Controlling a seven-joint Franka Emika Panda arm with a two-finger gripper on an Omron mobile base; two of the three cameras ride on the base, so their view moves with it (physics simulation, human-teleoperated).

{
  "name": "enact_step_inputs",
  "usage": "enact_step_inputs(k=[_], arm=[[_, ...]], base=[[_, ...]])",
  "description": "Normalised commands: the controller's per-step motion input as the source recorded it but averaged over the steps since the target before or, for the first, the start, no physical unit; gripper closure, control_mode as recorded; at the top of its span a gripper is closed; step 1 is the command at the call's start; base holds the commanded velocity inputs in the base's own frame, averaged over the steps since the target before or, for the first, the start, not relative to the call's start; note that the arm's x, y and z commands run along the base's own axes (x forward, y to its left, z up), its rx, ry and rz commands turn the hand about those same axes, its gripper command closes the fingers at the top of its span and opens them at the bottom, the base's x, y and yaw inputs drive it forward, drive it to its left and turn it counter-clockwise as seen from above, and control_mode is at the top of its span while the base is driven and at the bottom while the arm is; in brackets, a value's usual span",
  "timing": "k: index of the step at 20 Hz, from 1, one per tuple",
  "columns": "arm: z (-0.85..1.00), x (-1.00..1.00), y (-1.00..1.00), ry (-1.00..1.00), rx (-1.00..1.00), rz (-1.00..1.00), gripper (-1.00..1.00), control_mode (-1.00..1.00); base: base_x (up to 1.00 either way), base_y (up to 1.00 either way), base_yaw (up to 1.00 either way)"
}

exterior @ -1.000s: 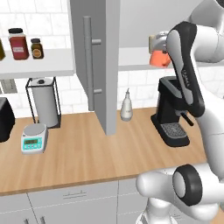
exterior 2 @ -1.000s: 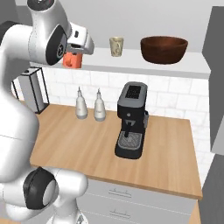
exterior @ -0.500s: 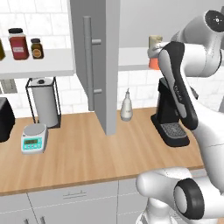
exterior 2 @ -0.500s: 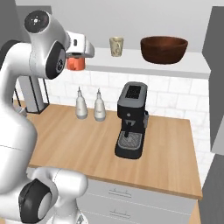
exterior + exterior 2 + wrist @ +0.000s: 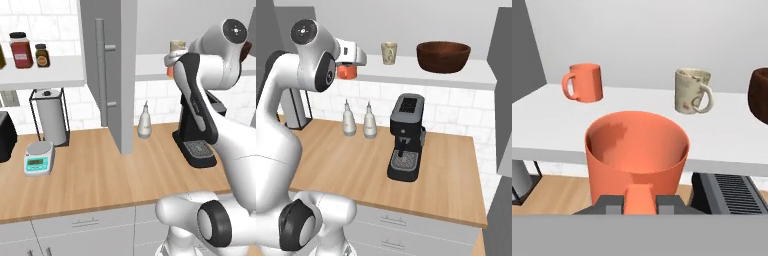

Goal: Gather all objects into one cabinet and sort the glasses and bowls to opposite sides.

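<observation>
My gripper (image 5: 641,199) is clamped on the orange-red cup (image 5: 637,152), mouth up, at the front edge of the white shelf (image 5: 552,130), so I judge it is ready to set inside the cabinet. Left to right along that shelf: an orange handled mug (image 5: 584,82) at the far left, the cream mug (image 5: 693,91) right of centre, then the dark brown bowl (image 5: 760,95) at the right end. The coffee machine (image 5: 406,137) stands below the shelf, under my approach.
</observation>
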Motion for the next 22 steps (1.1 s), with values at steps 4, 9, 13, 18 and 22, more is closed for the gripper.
enact_step_inputs(k=[4, 9, 13, 18, 22], arm=[[0.0, 0.23, 0.02, 0.0, 0.0, 0.0, 1.0, -1.0], [0.0, 0.31, 0.06, 0.0, 0.0, 0.0, 1.0, -1.0], [0.0, 0.5, 0.2, 0.0, 0.0, 0.0, 1.0, -1.0], [0.02, 0.76, 0.11, 0.01, 0.02, 0.0, 1.0, -1.0], [0.07, 0.83, 0.0, 0.0, 0.02, -0.01, 1.0, -1.0]], base=[[0.0, 0.0, 0.0], [0.0, 0.0, 0.0], [0.0, 0.0, 0.0], [0.0, 0.0, 0.0], [0.0, 0.0, 0.0]])
